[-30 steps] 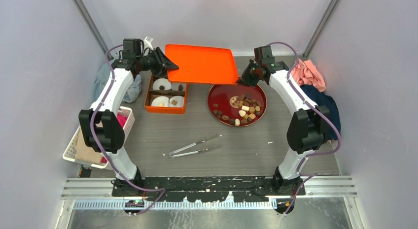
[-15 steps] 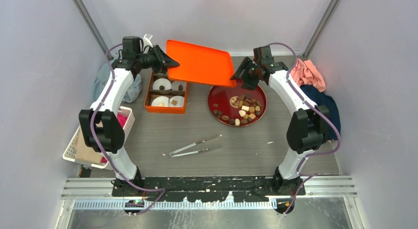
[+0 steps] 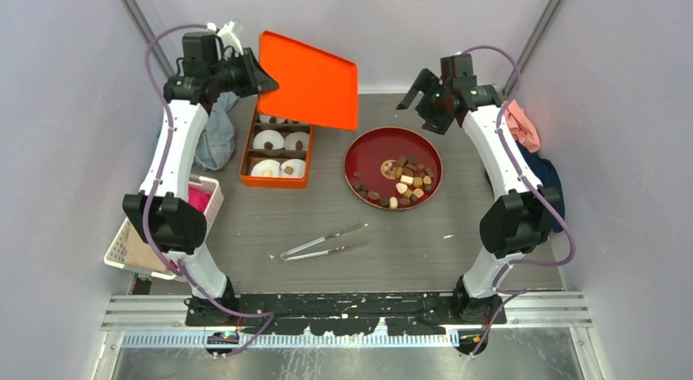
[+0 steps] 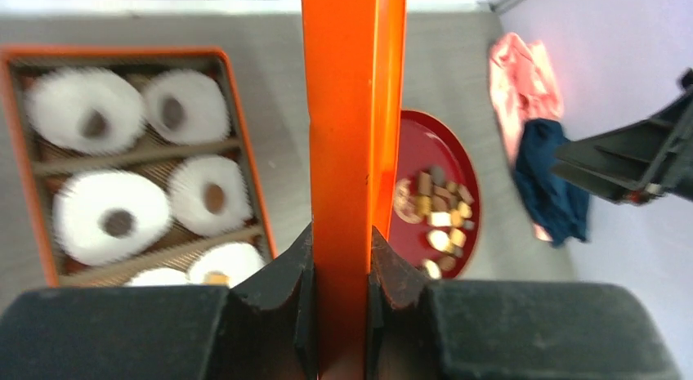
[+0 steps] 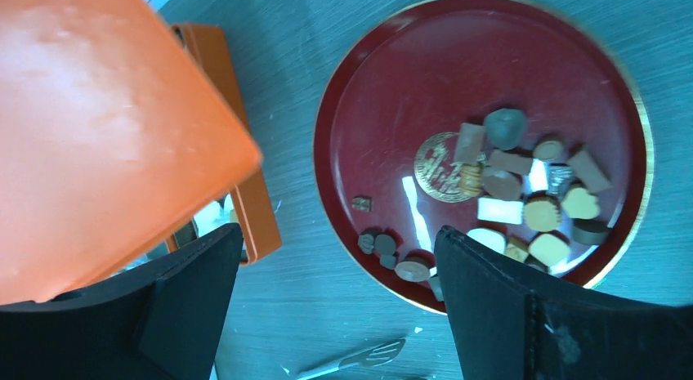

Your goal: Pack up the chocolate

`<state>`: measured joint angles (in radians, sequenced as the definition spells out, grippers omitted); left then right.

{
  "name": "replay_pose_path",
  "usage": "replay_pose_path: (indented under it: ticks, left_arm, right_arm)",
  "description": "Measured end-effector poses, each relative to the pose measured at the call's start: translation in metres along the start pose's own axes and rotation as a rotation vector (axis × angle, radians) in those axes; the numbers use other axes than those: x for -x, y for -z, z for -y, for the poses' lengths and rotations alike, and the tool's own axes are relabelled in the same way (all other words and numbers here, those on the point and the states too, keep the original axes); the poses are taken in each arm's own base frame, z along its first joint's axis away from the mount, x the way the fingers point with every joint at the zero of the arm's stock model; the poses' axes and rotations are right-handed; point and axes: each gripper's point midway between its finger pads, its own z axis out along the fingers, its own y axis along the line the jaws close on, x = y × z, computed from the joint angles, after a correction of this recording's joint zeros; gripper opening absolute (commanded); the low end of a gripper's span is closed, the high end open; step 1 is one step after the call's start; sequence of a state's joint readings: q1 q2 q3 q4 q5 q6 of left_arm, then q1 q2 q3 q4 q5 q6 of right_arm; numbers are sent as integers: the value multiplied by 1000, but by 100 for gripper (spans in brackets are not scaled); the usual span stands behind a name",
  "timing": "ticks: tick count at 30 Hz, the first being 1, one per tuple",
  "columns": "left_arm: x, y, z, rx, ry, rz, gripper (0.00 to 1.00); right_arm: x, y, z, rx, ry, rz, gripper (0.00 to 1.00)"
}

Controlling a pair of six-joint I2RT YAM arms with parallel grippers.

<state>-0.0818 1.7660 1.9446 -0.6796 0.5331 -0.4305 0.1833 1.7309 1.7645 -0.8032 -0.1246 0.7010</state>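
The chocolate [image 3: 404, 184] lies as several brown, tan and cream pieces in a round red plate [image 3: 364, 151], also seen in the right wrist view as chocolate [image 5: 523, 192] on the plate [image 5: 409, 94]. An open orange box [image 3: 245, 155] holds white paper cups [image 4: 110, 216], each with a piece inside. My left gripper [image 4: 342, 241] is shut on the edge of the orange lid [image 3: 315, 78], held tilted up above the box's far end. My right gripper [image 5: 335, 257] hangs open and empty above the plate's far side, apart from the lid [image 5: 98, 135].
Metal tongs [image 3: 323, 243] lie on the table in front of the plate. A white basket [image 3: 204, 202] stands at the left edge, a blue cloth [image 3: 214, 139] beside the box. Pink and dark cloths [image 3: 523, 127] lie at the right wall.
My right gripper let go of the lid, opened and pulled back up to the right. The left arm swung the lid up and leftward, off the plate, tilting it steeply.
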Motion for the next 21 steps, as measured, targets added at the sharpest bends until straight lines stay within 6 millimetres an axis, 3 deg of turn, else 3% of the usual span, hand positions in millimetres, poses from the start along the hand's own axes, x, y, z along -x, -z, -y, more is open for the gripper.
replay_pose_path:
  ticks: [5,12,16,21]
  left_arm:
    - [29,17,-11,110,-218,94,0]
    - [50,27,-37,304,-552,135,0]
    - [48,28,-24,335,-816,194,0]
    - [44,22,9,267,-1122,260,0]
  right_arm:
    - [13,10,18,-47,-18,31,91]
    - [7,11,22,-63,-18,11,90]
    - [5,11,20,-58,-18,0,89]
    - [4,11,20,-57,-18,-5,89]
